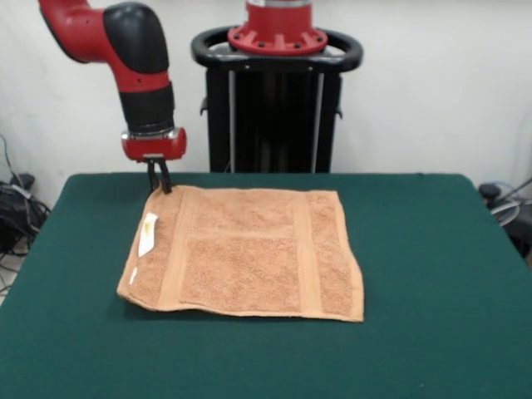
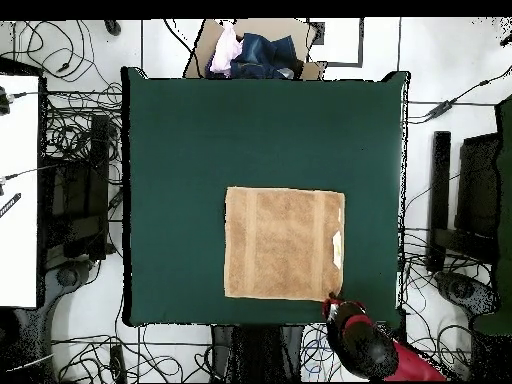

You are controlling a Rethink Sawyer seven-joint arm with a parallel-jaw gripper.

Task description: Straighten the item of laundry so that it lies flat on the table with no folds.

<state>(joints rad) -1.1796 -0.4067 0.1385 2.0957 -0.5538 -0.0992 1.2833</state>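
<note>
The item of laundry [image 1: 249, 253] [image 2: 285, 243], an orange-tan towel with two woven bands and a white label [image 1: 148, 234], lies spread flat on the green table [image 1: 432, 249] [image 2: 180, 150]. In the front view my gripper [image 1: 161, 184] stands upright at the towel's far left corner. Its fingers are pinched together with their tips on that corner. In the overhead view the gripper [image 2: 331, 299] meets the towel's bottom right corner, near the table's edge. The corner under the tips is partly hidden.
A cardboard box [image 2: 255, 48] of clothes sits beyond the table's top edge in the overhead view. Cables lie on the floor around the table. The robot's black pedestal [image 1: 274, 108] stands behind the towel's far edge.
</note>
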